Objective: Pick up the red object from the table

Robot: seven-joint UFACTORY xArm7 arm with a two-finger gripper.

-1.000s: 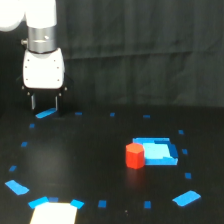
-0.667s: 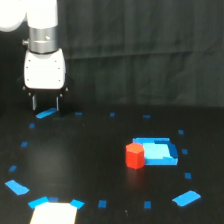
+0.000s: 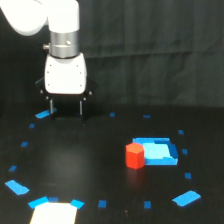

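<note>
Pale patch (image 3: pixel 54 212) at the black bench's (image 3: pixel 75 165) near edge, amid blue tape marks (image 3: pixel 186 198). Red object (image 3: pixel 134 155) at four o'clock, touching the blue square piece (image 3: pixel 159 152). Tool (image 3: pixel 66 107) at eleven o'clock, fingers spread, empty. Dark curtain (image 3: pixel 150 50) behind.

You see a black worktop (image 3: pixel 75 165) dotted with small blue tape marks (image 3: pixel 18 187), and a pale patch (image 3: pixel 54 214) at its near edge. The block (image 3: pixel 134 155) is red-orange; touching it is a bright blue flat piece (image 3: pixel 159 151). Your end effector (image 3: pixel 66 108) has dark fingers under a white housing and a silver-grey collar.
</note>
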